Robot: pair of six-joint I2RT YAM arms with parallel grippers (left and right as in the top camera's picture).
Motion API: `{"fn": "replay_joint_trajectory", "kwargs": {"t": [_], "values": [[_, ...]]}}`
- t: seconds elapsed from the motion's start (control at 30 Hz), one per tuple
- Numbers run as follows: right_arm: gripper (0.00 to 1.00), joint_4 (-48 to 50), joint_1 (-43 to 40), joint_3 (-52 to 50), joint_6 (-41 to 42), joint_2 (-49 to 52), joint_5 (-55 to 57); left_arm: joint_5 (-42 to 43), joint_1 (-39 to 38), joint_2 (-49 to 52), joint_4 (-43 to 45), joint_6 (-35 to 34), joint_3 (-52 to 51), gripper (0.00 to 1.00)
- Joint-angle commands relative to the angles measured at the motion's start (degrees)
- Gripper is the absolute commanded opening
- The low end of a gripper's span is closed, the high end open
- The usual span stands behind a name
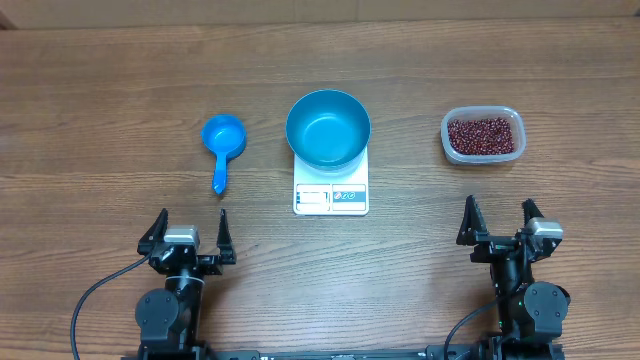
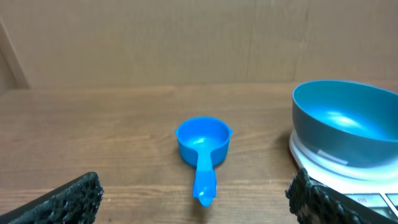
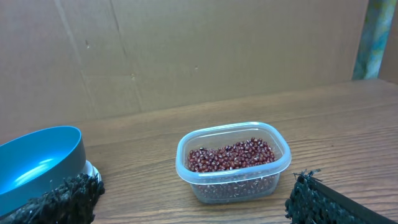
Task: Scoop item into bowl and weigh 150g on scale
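small blue handled scoop (image 1: 222, 140) sitting open side up on wooden table (image 1: 100, 80), handle toward near edge, clear rectangular plastic tub (image 1: 444, 135) well apart, cardboard backdrop (image 2: 186, 37) behind

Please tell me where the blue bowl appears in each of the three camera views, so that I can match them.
Overhead: the bowl is at upper centre, sitting on the scale.
Left wrist: the bowl is at the far right, cut off by the edge.
Right wrist: the bowl is in the lower left corner, partly cut off.
Shared landmark: the white scale under the bowl; the right wrist view shows only a thin edge.
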Motion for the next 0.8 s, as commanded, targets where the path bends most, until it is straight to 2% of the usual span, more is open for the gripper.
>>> {"fn": "replay_joint_trajectory", "kwargs": {"t": [0.0,0.2,0.47,0.77], "values": [[1.0,0.3,-0.2,-0.6,-0.2,-0.6,-0.1,2.0,-0.1,-0.5,-5.2,-0.6,3.0,0.99],[1.0,0.3,-0.2,-0.6,-0.2,-0.6,-0.1,1.9,-0.1,-0.4,-14.3,-0.6,10.3,1.0],[1.0,0.3,-0.2,-0.6,-0.2,-0.6,-0.1,1.9,-0.1,1.2,-17.6,-2.4,14.2,1.0],[1.0,0.3,-0.2,-0.6,-0.2,-0.6,-0.1,1.9,-0.1,16.4,-19.0,-2.9,22.6,0.99]]}}
